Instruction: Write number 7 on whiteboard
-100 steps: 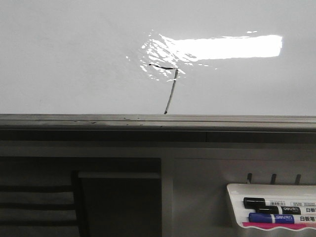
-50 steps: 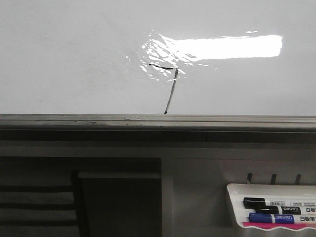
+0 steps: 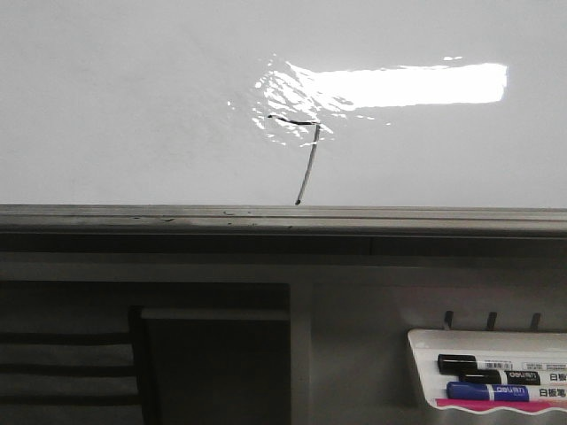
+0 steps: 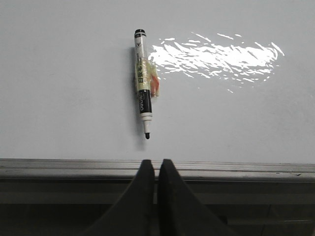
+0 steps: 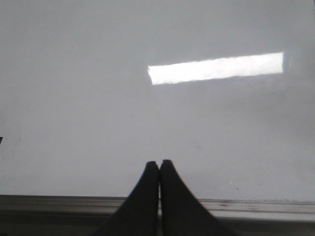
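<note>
Large glossy white whiteboard (image 3: 133, 97) with grey lower edge: the thin black number 7 (image 3: 301, 155) sits unchanged, apparently complete. Left gripper (image 4: 156, 169) and right gripper (image 5: 158, 169) fingers pressed together, empty.

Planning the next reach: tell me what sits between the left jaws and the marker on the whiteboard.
Nothing visible. In the left wrist view only bare whiteboard and its grey metal lower edge lie between the shut left gripper and the uncapped marker.
</note>
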{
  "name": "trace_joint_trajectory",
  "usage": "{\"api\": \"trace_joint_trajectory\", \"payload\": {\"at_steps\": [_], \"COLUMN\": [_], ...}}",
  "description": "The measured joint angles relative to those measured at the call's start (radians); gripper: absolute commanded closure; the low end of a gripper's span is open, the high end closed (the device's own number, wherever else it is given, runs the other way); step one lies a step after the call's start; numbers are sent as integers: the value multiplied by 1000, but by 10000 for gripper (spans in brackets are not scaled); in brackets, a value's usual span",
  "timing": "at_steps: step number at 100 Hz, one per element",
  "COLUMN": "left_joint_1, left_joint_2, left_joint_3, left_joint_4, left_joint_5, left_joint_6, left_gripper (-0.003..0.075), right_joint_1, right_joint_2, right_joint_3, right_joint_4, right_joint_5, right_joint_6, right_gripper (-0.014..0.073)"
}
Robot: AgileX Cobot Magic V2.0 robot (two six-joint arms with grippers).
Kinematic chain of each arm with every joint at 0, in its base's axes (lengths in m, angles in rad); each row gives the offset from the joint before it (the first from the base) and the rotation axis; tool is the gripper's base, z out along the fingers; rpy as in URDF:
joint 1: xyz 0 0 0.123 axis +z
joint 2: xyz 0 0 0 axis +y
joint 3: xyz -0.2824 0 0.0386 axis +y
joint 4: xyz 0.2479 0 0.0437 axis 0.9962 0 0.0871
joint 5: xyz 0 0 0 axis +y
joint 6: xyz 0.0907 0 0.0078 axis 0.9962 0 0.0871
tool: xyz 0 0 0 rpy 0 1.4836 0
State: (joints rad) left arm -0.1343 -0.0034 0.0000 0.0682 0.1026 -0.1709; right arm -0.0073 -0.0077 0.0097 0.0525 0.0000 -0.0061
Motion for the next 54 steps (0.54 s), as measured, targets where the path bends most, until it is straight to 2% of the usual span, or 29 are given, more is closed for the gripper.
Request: {"api": "trace_joint_trajectory", "payload": {"at_steps": [54], "left_joint_1": [0], "left_joint_2": [0], "left_joint_3": [0], "left_joint_4": [0], "left_joint_5": [0], "left_joint_6": [0], "left_gripper": [741], "right_joint_1": [-2], "right_joint_2": [-4], "right_joint_3": [0], "right_joint_4": [4], "right_joint_5": [0], "right_joint_6": [0], "right_gripper": [665]}}
